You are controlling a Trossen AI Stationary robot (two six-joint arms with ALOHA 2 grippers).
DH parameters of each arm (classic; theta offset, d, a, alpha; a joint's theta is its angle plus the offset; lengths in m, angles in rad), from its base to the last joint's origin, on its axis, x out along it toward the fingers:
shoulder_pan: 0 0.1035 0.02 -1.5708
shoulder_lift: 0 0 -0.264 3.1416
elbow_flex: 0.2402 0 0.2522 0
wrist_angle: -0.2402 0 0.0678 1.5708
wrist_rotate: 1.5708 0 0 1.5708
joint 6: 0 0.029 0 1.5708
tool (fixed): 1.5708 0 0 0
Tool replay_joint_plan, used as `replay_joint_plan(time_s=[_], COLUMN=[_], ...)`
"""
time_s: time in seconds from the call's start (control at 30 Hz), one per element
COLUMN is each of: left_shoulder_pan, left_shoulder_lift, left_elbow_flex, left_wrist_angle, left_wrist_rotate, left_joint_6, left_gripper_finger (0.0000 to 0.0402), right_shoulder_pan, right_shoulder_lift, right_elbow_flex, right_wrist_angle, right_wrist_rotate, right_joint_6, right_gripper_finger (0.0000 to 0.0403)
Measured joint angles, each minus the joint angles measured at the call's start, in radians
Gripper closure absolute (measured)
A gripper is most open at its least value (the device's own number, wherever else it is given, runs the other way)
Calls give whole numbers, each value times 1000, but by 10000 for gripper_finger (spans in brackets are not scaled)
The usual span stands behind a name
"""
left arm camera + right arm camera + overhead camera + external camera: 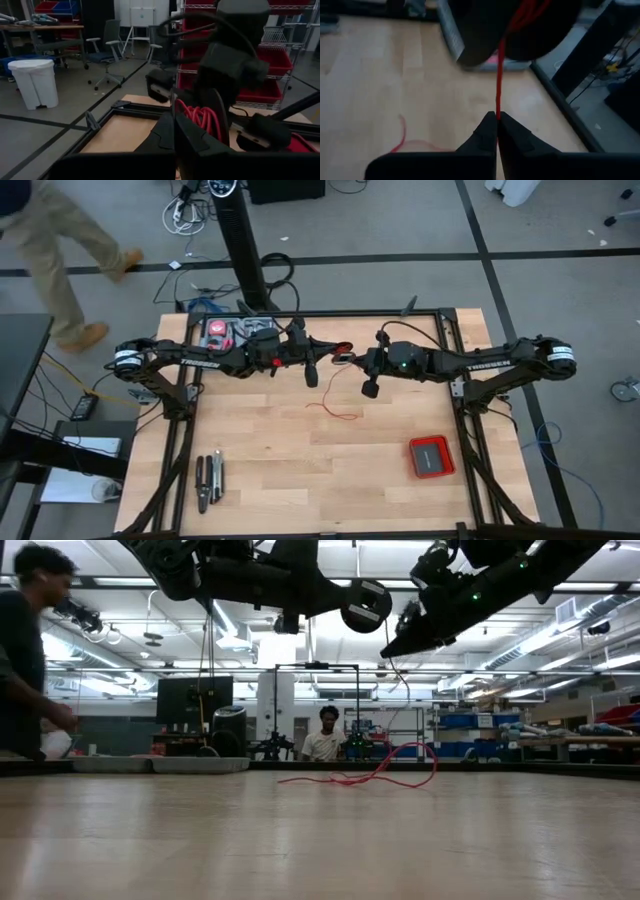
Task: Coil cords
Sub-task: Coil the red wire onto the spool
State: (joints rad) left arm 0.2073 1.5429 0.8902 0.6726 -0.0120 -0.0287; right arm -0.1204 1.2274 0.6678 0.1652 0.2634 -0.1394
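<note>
The fingers of the right gripper are pressed together on the red wire, which runs taut from their tips up to the black spool just ahead. The fingers of the left gripper are closed on that spool, with several turns of red wire wound on it. Both grippers meet high above the middle of the worktop, toward its far edge, the spool between them, with the left gripper on one side and the right gripper on the other.

Starting from the near edge, a pair of dark hand tools lies close to the near left corner. A flat red box sits toward the near right corner, well apart from the wire. Farther in, near the centre, the loose end of the red wire lies on the wood in an open squiggle below the two grippers; in the low view it shows as a low red loop resting on the surface. At the far left corner sits a red and white clutter of small items under the left arm.

Beyond the worktop, a person walks on the floor past the far left corner, and another person sits in the room behind.
</note>
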Motion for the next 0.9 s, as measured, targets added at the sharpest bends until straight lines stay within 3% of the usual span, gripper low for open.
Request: replay_joint_plan(time_s=[0.4, 0.67, 0.9], left_shoulder_pan=[0, 0, 0], left_shoulder_lift=[0, 0, 0], left_elbow_flex=[0, 0, 0], left_wrist_angle=[2, -4, -17], left_wrist_rotate=[0, -1, 9], left_joint_6=[-1, 0, 24], left_gripper_finger=[402, 401, 401], right_shoulder_pan=[2, -2, -27], right_shoulder_lift=[30, 13, -137], right_elbow_flex=[0, 0, 0], right_wrist_angle=[-24, -62, -196], right_wrist_rotate=[-61, -59, -111], right_joint_6=[-3, 6, 18], right_gripper_finger=[394, 329, 291])
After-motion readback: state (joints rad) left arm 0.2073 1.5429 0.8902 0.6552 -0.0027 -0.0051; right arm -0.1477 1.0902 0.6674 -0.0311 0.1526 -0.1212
